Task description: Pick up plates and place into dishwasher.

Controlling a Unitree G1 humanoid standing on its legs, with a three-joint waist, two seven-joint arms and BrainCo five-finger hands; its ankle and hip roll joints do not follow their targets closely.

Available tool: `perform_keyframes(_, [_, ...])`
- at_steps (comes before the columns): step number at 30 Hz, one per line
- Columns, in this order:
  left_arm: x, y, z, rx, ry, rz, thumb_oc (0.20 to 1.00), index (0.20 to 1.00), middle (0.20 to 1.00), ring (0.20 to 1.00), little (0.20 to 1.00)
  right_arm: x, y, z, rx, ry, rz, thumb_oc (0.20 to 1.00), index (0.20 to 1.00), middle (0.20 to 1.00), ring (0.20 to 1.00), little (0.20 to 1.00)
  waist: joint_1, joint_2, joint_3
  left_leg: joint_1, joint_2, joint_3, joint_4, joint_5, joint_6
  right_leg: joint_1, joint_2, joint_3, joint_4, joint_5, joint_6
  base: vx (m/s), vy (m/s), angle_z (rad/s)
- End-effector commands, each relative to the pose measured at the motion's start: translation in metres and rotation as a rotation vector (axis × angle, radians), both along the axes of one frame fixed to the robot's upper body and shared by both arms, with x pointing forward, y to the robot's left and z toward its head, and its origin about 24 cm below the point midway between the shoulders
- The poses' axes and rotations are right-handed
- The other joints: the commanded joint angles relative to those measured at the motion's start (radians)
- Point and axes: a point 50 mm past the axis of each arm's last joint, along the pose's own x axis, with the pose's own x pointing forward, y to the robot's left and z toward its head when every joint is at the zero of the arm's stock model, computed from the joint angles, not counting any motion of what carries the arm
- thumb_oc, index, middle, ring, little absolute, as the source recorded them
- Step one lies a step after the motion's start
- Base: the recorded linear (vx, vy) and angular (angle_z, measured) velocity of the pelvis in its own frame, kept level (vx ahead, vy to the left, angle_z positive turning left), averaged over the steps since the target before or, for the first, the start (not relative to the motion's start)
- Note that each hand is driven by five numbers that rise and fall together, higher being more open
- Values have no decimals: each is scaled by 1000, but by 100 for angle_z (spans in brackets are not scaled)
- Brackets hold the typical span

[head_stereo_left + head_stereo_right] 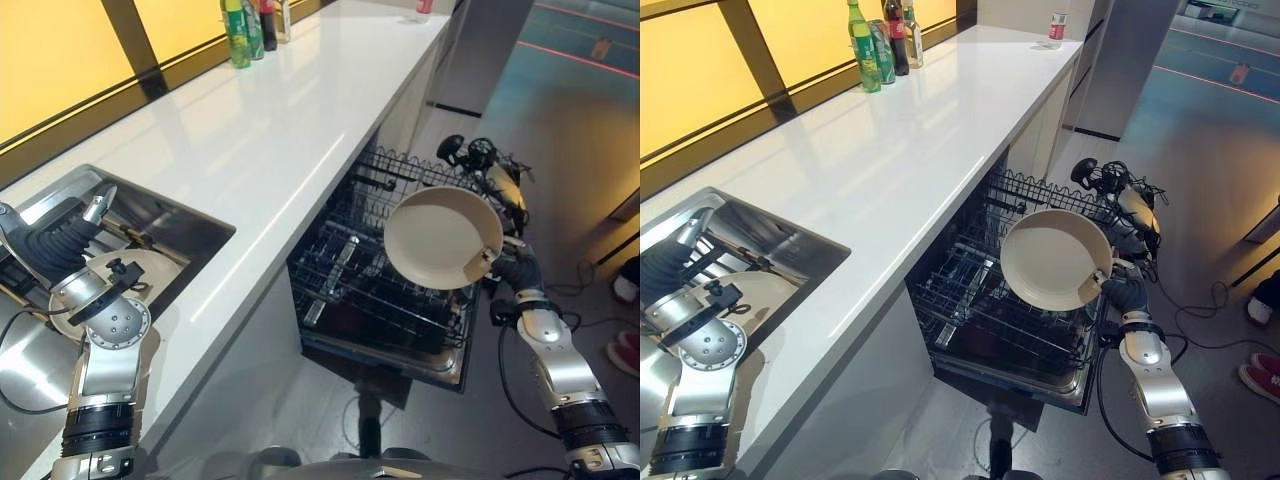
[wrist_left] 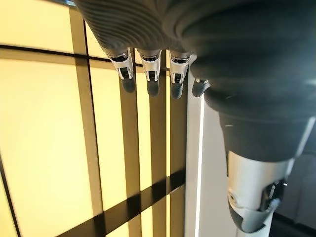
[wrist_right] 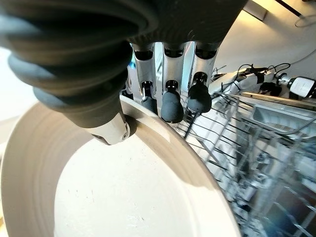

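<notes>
Above the dishwasher rack [image 1: 385, 290], right robot hand [image 1: 484, 262] pinches a plate [image 1: 440, 236].

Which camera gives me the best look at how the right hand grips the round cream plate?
The right wrist view: the right hand shows close up, thumb on the face of the round cream plate and fingers curled behind its rim. The eye views show the whole plate over the open dishwasher rack, the grip small at its edge.

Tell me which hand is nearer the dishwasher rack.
Right. The right hand holds a plate by its rim just above the rack. The left hand is over the sink, across the counter.
</notes>
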Motion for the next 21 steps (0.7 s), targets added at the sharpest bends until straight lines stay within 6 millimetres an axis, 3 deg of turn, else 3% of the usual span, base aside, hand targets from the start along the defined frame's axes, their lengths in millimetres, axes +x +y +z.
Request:
perform_keyframes(1, [-17,18,8,68,6,35,1000,1000,1000,1000,1000,16,-2,30,-206,-108,6,200,200,200,200,200,36,-6,-55,-199,-6,-108,-132,234,-32,33,0,11,242,-294,47,31,17,-34])
perform_keyframes(10, [-25,21,4,79,29,71,1000,1000,1000,1000,1000,-7,-18,5,-450,-84,-166,200,200,200,200,200,3,35,-40,-195,-21,-79,-128,227,-23,13,-24,22,275,-304,56,34,95,-15])
perform_keyframes(21, [-30,15,-8,55,85,69,1000,1000,1000,1000,1000,-21,-21,0,-629,-170,-230,200,200,200,200,200,-23,70,-50,-164,-41,-55,-155,223,-22,22,-54,46,244,-286,80,23,75,-15])
